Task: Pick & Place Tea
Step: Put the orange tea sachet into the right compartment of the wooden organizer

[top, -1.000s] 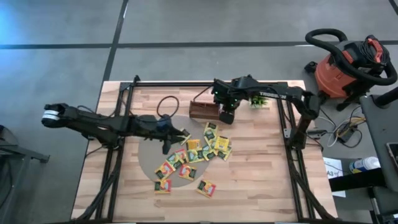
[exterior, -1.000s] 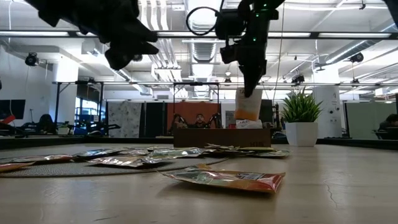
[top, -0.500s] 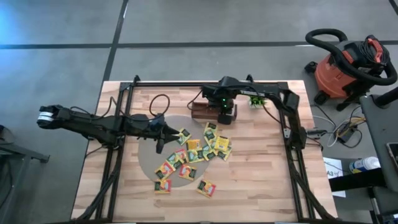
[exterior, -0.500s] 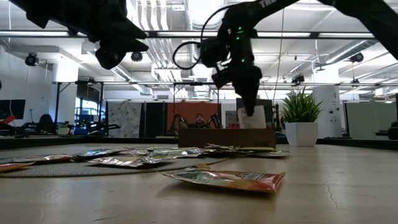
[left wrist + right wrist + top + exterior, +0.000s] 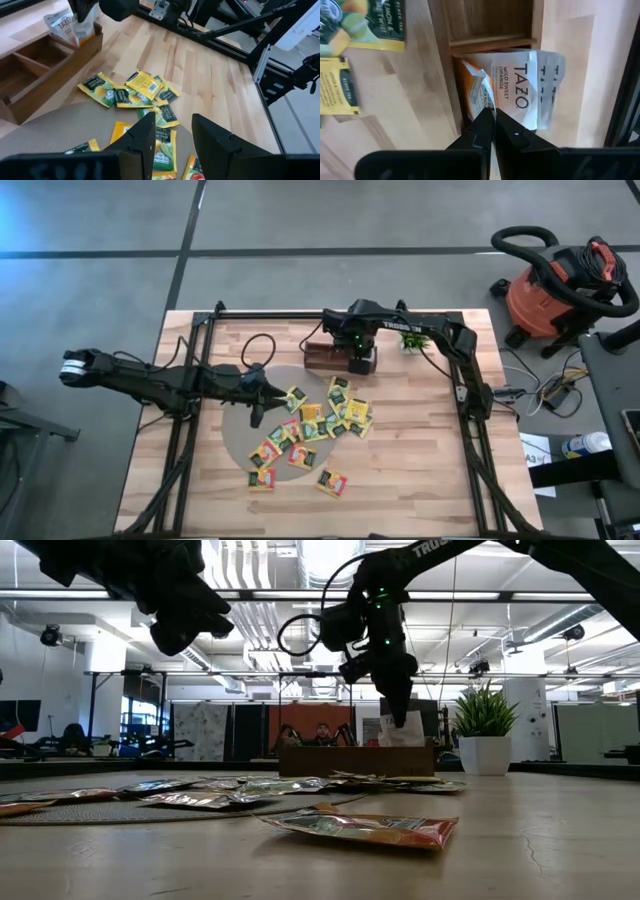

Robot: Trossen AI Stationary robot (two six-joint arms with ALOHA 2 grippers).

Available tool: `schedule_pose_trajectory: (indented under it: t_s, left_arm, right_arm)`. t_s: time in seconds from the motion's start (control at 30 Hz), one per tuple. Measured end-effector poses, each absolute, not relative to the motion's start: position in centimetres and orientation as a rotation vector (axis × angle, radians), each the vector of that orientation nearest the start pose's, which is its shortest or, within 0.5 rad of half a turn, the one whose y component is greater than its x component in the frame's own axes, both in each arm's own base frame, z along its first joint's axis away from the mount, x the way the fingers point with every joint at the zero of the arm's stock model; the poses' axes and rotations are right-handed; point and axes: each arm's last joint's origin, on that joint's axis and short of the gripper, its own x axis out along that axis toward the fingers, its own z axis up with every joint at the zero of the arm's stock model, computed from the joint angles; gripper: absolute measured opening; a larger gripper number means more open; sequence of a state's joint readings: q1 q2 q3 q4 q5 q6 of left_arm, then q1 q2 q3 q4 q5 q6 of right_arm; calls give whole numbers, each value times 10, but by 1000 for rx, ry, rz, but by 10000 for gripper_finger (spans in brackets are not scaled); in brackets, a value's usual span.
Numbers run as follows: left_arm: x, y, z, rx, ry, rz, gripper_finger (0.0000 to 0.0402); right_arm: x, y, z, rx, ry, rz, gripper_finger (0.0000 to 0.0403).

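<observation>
Tea sachet (image 5: 520, 100), crinkled paper, apparently pinched in right jaws (image 5: 494, 122).

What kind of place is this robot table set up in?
Probably an open-plan robotics lab or workshop: exposed ceiling ducts, a bare concrete floor, and a red shop vacuum parked beside the wooden table.

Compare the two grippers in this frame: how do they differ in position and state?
The right gripper is down at the wooden tray, shut on a white-and-orange Tazo sachet standing in the tray's end compartment. The left gripper is open, holds nothing, and hovers above the loose sachets on the grey mat. Only the right points straight down toward the table; the left is tilted well over toward level.
</observation>
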State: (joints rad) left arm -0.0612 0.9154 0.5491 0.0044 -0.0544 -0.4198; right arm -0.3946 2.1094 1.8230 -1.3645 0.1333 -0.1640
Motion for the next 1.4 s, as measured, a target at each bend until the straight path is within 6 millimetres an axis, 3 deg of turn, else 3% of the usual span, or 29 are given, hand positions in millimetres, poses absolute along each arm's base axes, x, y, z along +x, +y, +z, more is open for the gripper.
schedule_pose_trajectory:
  t_s: [0.3,0.7,1.13,1.27,1.4]
  left_arm:
    - [199,-6,248,-411,315,216,121]
    - [201,-2,269,-406,213,361,121]
    - [200,-1,270,-483,192,378,121]
    - [200,-1,271,-513,181,379,121]
    - [200,-1,271,-520,181,381,121]
  right_arm:
    - [363,-162,213,89,1693,-245,62]
    - [360,-165,232,-3,1654,-251,141]
    - [341,-161,272,-15,1559,-282,150]
    - [341,-153,274,125,1495,-109,147]
    - [343,-142,255,162,1523,25,135]
